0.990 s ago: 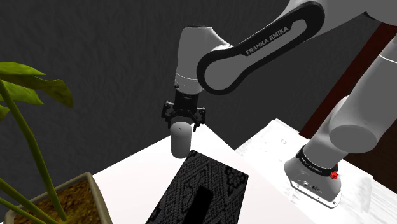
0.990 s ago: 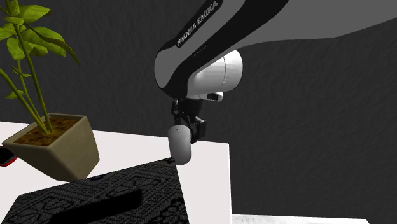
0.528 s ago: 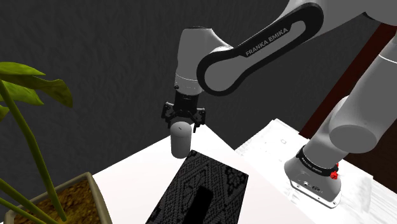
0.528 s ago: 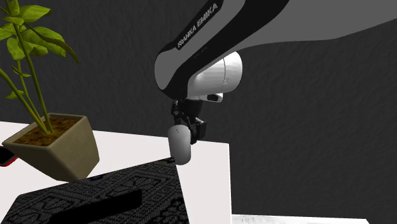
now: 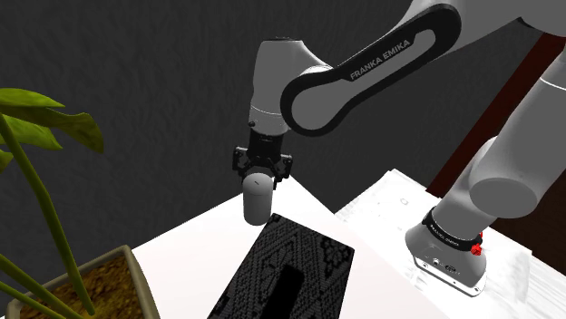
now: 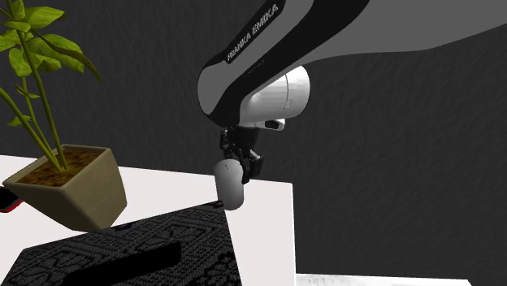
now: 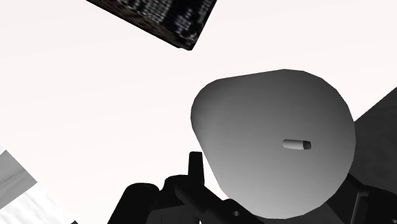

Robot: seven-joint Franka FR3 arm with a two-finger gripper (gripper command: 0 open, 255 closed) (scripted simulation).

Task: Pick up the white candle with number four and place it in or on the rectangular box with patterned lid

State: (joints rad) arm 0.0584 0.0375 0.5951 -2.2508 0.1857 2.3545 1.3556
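Shoulder view, and the pale grey-white rounded candle [image 5: 258,198] stands upright on the white surface, clamped at its upper end by the all-black pincer [image 5: 260,173]. Its lower end rests just beyond the far end of the black rectangular box with the patterned lid [image 5: 283,265], on the white surface [image 5: 195,237]. Wrist view picks out a small wick stub [image 7: 296,144] on its top end; no number can be made out. By the look of it this is a light, stiff piece with a smooth, likely slippery skin, and most of its length is below the grip, so it could pivot. A firm hold across the round body suits it, then a gentle set-down on the lid, clear of the dark slot [image 5: 288,288]
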